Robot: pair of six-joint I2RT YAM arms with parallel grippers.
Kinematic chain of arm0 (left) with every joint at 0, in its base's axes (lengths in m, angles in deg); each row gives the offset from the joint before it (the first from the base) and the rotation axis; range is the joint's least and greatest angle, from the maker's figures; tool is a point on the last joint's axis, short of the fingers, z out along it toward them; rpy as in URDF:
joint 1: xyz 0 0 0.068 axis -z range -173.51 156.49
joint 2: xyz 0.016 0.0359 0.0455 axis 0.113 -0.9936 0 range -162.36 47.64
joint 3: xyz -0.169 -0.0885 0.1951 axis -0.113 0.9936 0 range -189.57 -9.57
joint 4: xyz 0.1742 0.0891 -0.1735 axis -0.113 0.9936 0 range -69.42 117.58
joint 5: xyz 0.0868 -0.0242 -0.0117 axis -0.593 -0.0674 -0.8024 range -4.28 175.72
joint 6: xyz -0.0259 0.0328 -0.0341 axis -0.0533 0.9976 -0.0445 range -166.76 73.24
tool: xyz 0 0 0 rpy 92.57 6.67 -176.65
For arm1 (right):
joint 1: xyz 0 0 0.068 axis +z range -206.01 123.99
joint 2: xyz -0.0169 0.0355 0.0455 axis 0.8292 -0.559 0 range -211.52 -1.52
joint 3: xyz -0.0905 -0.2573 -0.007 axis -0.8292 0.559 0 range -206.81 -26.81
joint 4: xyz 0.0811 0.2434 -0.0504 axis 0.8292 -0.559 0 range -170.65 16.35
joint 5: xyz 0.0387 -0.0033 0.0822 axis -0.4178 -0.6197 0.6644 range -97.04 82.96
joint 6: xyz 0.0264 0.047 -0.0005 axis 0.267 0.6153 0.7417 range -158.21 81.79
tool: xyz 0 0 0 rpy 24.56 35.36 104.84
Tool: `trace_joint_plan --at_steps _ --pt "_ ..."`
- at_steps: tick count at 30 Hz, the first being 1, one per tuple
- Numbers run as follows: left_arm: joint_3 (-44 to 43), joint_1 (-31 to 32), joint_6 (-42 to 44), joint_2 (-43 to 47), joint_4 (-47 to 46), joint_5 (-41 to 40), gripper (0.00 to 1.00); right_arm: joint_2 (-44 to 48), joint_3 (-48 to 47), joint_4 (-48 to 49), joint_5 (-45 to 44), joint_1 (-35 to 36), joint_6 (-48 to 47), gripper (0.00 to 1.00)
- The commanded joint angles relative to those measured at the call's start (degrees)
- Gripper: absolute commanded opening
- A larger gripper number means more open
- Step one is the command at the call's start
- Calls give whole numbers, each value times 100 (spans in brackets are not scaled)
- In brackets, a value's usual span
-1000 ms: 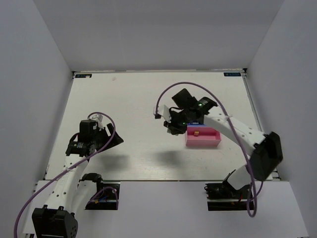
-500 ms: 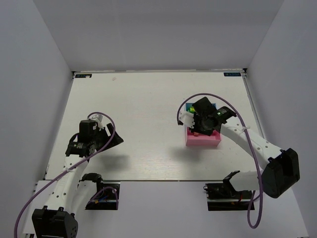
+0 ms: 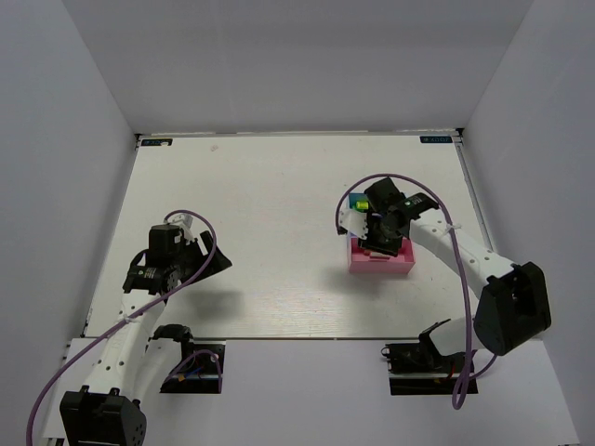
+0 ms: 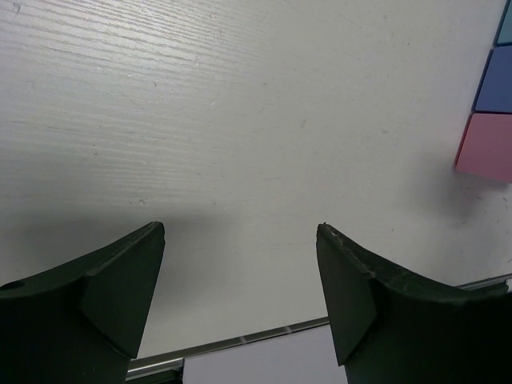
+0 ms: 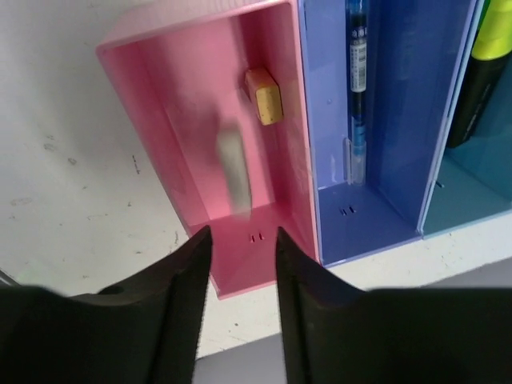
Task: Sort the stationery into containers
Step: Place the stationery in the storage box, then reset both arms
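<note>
Stationery organiser (image 3: pixel 383 264), three joined open bins, sits right of centre on the white surface (image 3: pixel 260 186).

On the left, my left tool (image 4: pixel 240 232) hangs over bare surface, well apart from the organiser. Its two dark fingers are spread wide with nothing between them. In the left wrist view, the ends of the three bins show only at the far right edge.

Further right, my right tool (image 5: pixel 242 236) is directly above the organiser, over the near end of the pink bin (image 5: pixel 160 96). Its fingers are parted by a narrow gap and hold nothing.

Inside the pink bin, a small yellowish eraser (image 5: pixel 264 94) lies against the wall it shares with the next bin. A blurred pale piece (image 5: pixel 232 172) shows nearer the tool. I cannot tell whether it is resting on the bin floor or in the air.

The middle, darker blue bin (image 5: pixel 400 120) holds a thin pen (image 5: pixel 358 88) lying lengthwise near its left wall.

The rightmost, light blue bin (image 5: pixel 472 184) holds a black-bodied highlighter (image 5: pixel 476 80) with a yellow-green end, partly cut off by the picture's edge.
</note>
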Motion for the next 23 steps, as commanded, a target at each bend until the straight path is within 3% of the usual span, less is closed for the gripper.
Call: trace_joint_plan --at_steps 1,7,8,9,11,13,14,15,16,17,18,19,20,23 --pt "25 -32 59 28 -48 77 87 79 -45 -6 459 -106 -66 43" --pt "25 -32 77 63 -48 77 88 167 -150 90 513 -237 266 46" --pt "25 -23 77 63 -65 103 88 333 -176 195 661 -264 538 46" --pt "25 -32 85 81 -83 121 88 413 -203 283 741 -334 758 40" --pt "60 -23 138 81 -171 348 81 884 -159 915 960 -422 2010 36" --pt "113 -14 243 125 -329 665 16 1124 139 1737 814 -440 3468 46" --pt "148 -23 331 125 -399 918 0 1439 201 1856 638 -457 3780 51" --pt "157 -32 349 142 -469 1008 0 1520 349 1996 506 -458 4053 67" --pt "192 -14 367 160 -513 1061 1 1686 377 2215 -96 -423 4709 84" --pt "175 -5 402 134 -540 1148 14 1819 377 2252 -319 -422 4985 91" --pt "166 -5 411 125 -523 1167 38 1942 377 2261 -478 -414 5049 91" --pt "166 12 411 116 -540 1167 82 2021 377 2209 -514 -422 5084 91" --pt "166 21 445 81 -549 1158 98 2109 481 2374 -550 -440 4989 91" --pt "131 30 481 -7 -531 1193 100 2628 957 2762 -1042 -440 4882 91"
